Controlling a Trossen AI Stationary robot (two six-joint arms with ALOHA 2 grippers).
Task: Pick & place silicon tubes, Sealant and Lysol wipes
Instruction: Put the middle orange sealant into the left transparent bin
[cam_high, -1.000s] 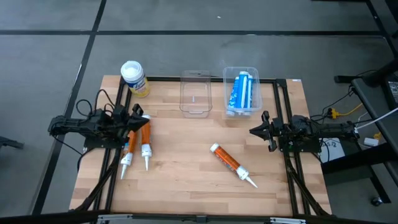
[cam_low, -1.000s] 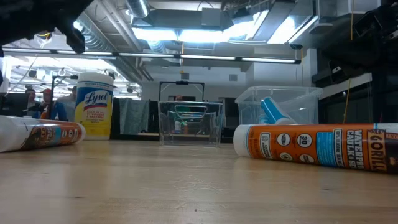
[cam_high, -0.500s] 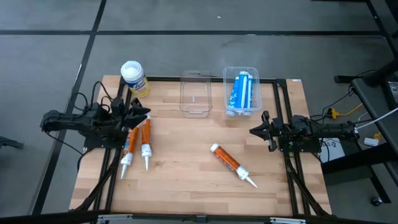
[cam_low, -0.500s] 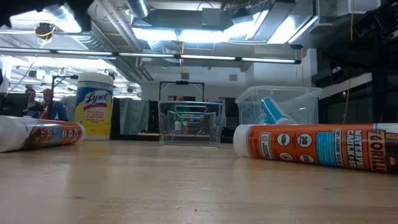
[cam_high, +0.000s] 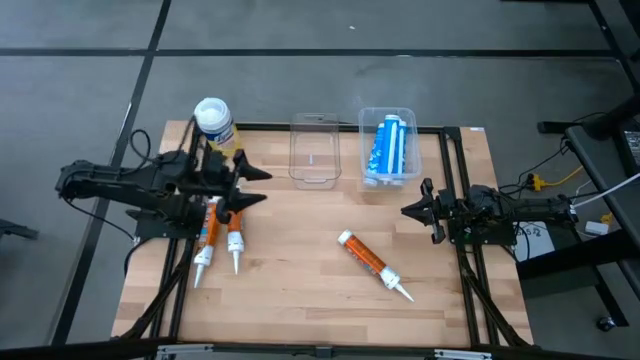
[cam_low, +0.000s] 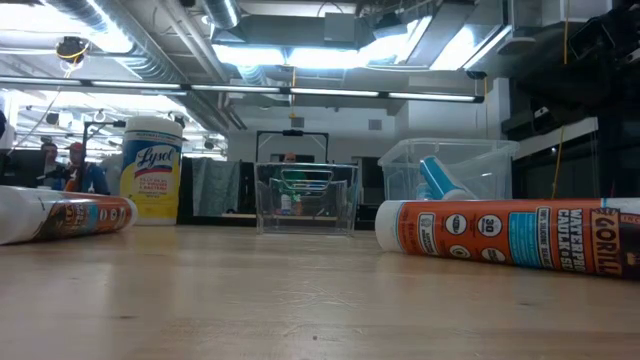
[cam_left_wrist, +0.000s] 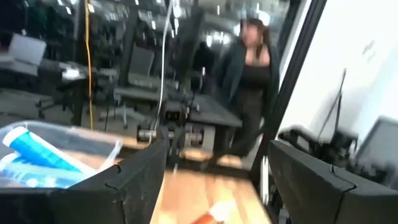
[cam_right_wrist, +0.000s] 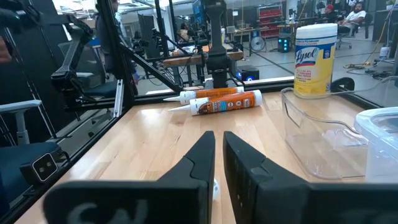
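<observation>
Two orange tubes (cam_high: 208, 235) (cam_high: 234, 232) lie side by side on the wooden table at its left, nozzles toward the near edge. A third orange tube (cam_high: 372, 262) lies near the middle. The Lysol wipes (cam_high: 213, 122) stand upright at the far left corner. My left gripper (cam_high: 258, 185) hangs open above the two tubes' far ends, pointing toward the table's right, with nothing between its fingers (cam_left_wrist: 143, 180). My right gripper (cam_high: 408, 211) waits shut at the right side, well above the table, and is also seen in the right wrist view (cam_right_wrist: 218, 155).
At the far edge stand an empty clear bin (cam_high: 314, 150) and a second clear bin (cam_high: 388, 148) holding blue-and-white tubes (cam_high: 386, 143). Black rails run along the table's left and right sides. A person stands beyond the table in the left wrist view (cam_left_wrist: 252, 87).
My left gripper has risen off the table's left side, going out of the low view's top. It has moved toward the table's right and has opened from shut. The tubes have stayed where they lay.
</observation>
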